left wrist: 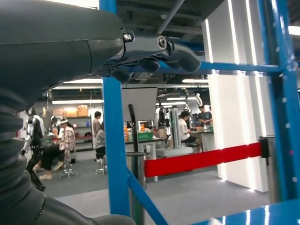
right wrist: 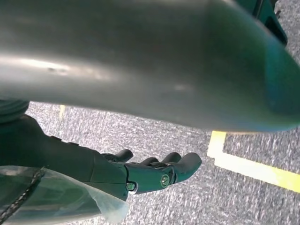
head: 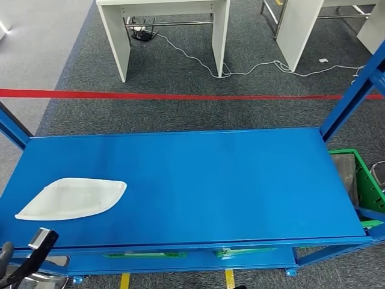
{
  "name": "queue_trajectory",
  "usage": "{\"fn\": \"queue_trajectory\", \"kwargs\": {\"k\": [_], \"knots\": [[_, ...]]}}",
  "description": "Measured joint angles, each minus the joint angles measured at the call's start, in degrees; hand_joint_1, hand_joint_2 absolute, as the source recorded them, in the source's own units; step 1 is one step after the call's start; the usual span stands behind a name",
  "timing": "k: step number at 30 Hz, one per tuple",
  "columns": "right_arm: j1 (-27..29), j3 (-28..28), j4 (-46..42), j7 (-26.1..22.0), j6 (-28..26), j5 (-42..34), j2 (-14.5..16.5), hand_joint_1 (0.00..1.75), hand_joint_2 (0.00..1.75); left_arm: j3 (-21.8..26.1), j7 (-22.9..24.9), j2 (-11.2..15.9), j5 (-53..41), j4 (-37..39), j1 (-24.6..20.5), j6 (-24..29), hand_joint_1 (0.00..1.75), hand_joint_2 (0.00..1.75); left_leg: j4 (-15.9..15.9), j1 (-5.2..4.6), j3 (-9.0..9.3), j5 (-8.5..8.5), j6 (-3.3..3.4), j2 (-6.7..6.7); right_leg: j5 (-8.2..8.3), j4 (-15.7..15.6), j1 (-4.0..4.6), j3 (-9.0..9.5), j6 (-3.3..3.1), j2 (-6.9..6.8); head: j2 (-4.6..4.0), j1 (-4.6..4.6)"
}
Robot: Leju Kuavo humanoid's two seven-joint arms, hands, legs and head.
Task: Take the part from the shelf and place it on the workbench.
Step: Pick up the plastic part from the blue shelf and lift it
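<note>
The left hand (left wrist: 155, 49) reaches forward with fingers extended and nothing in them, beside a blue upright post (left wrist: 114, 154). The white part (head: 73, 198) lies flat on the blue shelf (head: 218, 180), just ahead of this hand. The right hand (right wrist: 148, 171) hangs over grey carpet (right wrist: 169, 136), fingers loosely spread and holding nothing, with a yellow floor line (right wrist: 254, 168) beyond its fingertips.
</note>
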Motion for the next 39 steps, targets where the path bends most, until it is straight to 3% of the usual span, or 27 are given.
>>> {"fn": "queue_trajectory", "kwargs": {"k": [2,5,6,7,8,10,12,15,17,20,21,22,23,26,28,30,32,33,36,37,38,39], "knots": [[0.0,0.0,0.0,0.0,0.0,0.1,0.2,0.0,0.0,-0.6,0.0,-0.3,0.0,0.4,-0.6,0.3,0.0,1.75,2.3,0.11,-0.85,-1.77,-0.62,-0.02,0.4,-0.5,-0.32,0.16,-0.55,-0.07,0.0,-0.29],[0.0,-0.1,0.0,0.0,0.1,0.1,0.3,0.0,0.0,-1.3,0.0,-0.7,0.0,1.0,-1.1,0.6,0.0,1.75,12.4,0.48,-5.22,-7.03,-1.53,-0.02,0.53,-0.6,-0.39,0.17,-0.83,-0.14,0.0,-0.62],[0.0,-0.2,0.0,0.0,0.1,0.1,0.3,0.0,0.0,-1.5,0.0,-0.8,0.0,1.2,-1.2,0.6,0.0,1.75,14.9,0.6,-6.27,-7.68,-1.72,-0.02,0.52,-0.6,-0.38,0.18,-0.83,-0.14,0.0,-0.61],[0.0,-0.3,0.0,0.0,0.1,0.1,0.3,0.0,0.0,-1.7,0.0,-1.0,0.0,1.3,-1.2,0.6,0.0,1.75,15.6,0.7,-6.5,-7.28,-1.84,-0.01,0.51,-0.6,-0.38,0.21,-0.83,-0.14,0.0,-0.61],[0.1,-0.3,0.0,0.0,0.1,0.1,0.3,0.0,0.0,-1.9,0.0,-1.1,0.0,1.4,-1.3,0.6,0.0,1.75,13.8,0.8,-5.61,-5.72,-1.92,-0.01,0.48,-0.6,-0.4,0.28,-0.79,-0.12,0.0,-0.62],[0.0,-0.5,0.0,0.0,0.1,0.2,0.3,0.0,0.0,-2.2,-0.2,-1.3,0.0,1.6,-1.5,0.8,0.0,1.75,6.2,1.0,-2.0,-1.81,-1.95,-0.03,0.35,-0.4,-0.36,0.41,-0.52,-0.06,0.0,-0.63],[0.0,-0.7,0.0,0.0,0.1,0.2,0.3,0.0,0.0,-2.8,-0.3,-1.8,0.0,1.9,-1.9,1.1,0.0,1.75,0.8,0.94,0.31,-0.14,-1.45,-0.15,0.23,-0.2,-0.15,0.22,0.09,0.02,0.0,-0.62],[-0.1,-0.9,0.0,0.0,0.0,0.4,0.3,0.0,0.0,-4.5,-0.3,-2.7,0.0,2.9,-2.8,1.8,0.0,1.75,-0.2,0.72,0.28,-0.06,-0.13,-0.22,0.29,-0.2,-0.18,-0.15,1.17,-0.02,0.0,-0.6],[-0.2,-1.0,0.0,0.1,0.0,0.6,0.3,0.0,0.0,-6.0,-0.5,-3.7,0.0,3.9,-3.8,2.4,0.0,1.75,-0.5,0.81,0.27,0.23,0.76,-0.16,-1.24,1.9,-0.3,-1.24,1.73,-0.02,0.0,-0.47],[-0.2,-1.0,0.0,0.2,0.0,0.8,0.3,0.0,0.0,-8.1,-0.7,-5.5,0.0,6.0,-5.5,3.2,0.0,1.75,-0.5,0.72,0.03,0.39,1.42,-0.03,-6.26,12.0,-0.33,-6.14,2.1,0.01,0.0,-0.26],[-0.1,-1.0,0.0,0.2,0.0,0.8,0.3,0.0,0.0,-8.8,-1.0,-6.0,0.0,6.9,-6.1,3.4,0.0,1.75,-0.5,0.64,-0.01,0.4,1.46,-0.01,-7.11,14.9,-0.33,-7.56,2.13,0.0,0.0,-0.27],[-0.1,-1.0,0.0,0.2,0.0,0.9,0.3,0.0,0.0,-9.4,-1.6,-6.6,0.0,7.6,-6.6,3.6,0.0,1.75,-0.5,0.57,-0.03,0.4,1.49,-0.01,-6.88,16.0,-0.32,-8.11,2.08,0.01,0.0,-0.26],[-0.1,-1.1,0.0,0.2,-0.1,1.0,0.3,0.0,0.0,-9.9,-2.3,-7.3,0.0,8.4,-7.2,3.7,0.0,1.75,-0.5,0.5,0.02,0.4,1.5,-0.04,-5.57,14.7,-0.3,-7.53,1.94,0.0,0.0,-0.26],[-0.3,-1.3,0.0,0.3,-0.1,1.3,0.3,0.0,0.0,-10.8,-5.1,-9.6,0.0,10.4,-8.8,3.9,0.0,1.75,-0.4,0.26,0.16,0.3,1.33,-0.14,-0.4,3.6,-0.15,-2.09,1.17,-0.01,0.0,-0.26],[-0.4,-1.4,0.0,0.7,-0.1,1.5,0.3,0.0,0.0,-11.0,-7.0,-11.1,0.0,11.6,-9.8,3.9,0.0,1.75,-0.3,0.07,0.0,0.33,0.87,-0.12,0.23,0.0,-0.02,-0.26,0.87,0.06,0.0,-0.32],[-0.4,-1.4,0.0,1.0,-0.1,1.7,0.4,0.0,0.0,-11.3,-8.7,-12.4,0.0,12.8,-10.7,3.9,0.0,1.75,-0.3,0.05,-0.11,0.43,0.29,-0.13,0.36,-0.3,-0.06,-0.07,0.56,0.14,0.0,-0.33],[-0.3,-1.4,0.0,1.1,0.0,2.0,0.4,0.0,0.0,-11.4,-10.6,-13.7,0.0,13.9,-11.5,4.3,0.0,1.75,0.9,0.12,-0.53,-0.65,-0.29,-0.16,0.69,-0.7,-0.32,0.09,0.01,0.06,0.0,-0.52],[-0.4,-1.4,0.0,1.1,0.0,2.2,0.5,0.0,0.0,-11.5,-11.7,-14.4,0.0,14.5,-11.9,4.6,0.0,1.75,3.1,0.2,-1.4,-2.08,-0.6,-0.17,0.82,-0.9,-0.48,0.17,-0.24,0.0,0.0,-0.66],[-0.4,-1.5,0.0,1.1,0.0,2.6,0.5,0.0,0.0,-11.4,-14.7,-16.4,0.0,16.7,-13.1,5.2,0.0,1.75,13.5,0.51,-5.96,-6.88,-1.31,-0.16,0.81,-0.9,-0.46,0.18,-0.5,-0.12,0.0,-0.86],[-0.3,-1.5,0.0,1.1,0.0,2.7,0.5,0.0,0.0,-11.4,-15.3,-16.9,0.0,17.3,-13.4,5.3,0.0,1.75,15.2,0.56,-6.68,-6.99,-1.42,-0.16,0.79,-0.9,-0.44,0.2,-0.52,-0.11,0.0,-0.86],[-0.3,-1.5,0.0,1.1,-0.1,2.8,0.5,0.0,0.0,-11.3,-15.7,-17.4,0.0,17.7,-13.7,5.4,0.0,1.75,14.6,0.6,-6.4,-5.92,-1.46,-0.16,0.77,-0.9,-0.44,0.25,-0.5,-0.07,0.0,-0.87],[-0.3,-1.5,0.0,1.1,-0.1,2.8,0.5,0.0,0.0,-11.2,-16.0,-17.8,0.0,18.1,-14.0,5.5,0.0,1.75,11.9,0.63,-5.14,-3.95,-1.41,-0.16,0.74,-0.8,-0.44,0.34,-0.45,0.0,0.0,-0.88]]}}
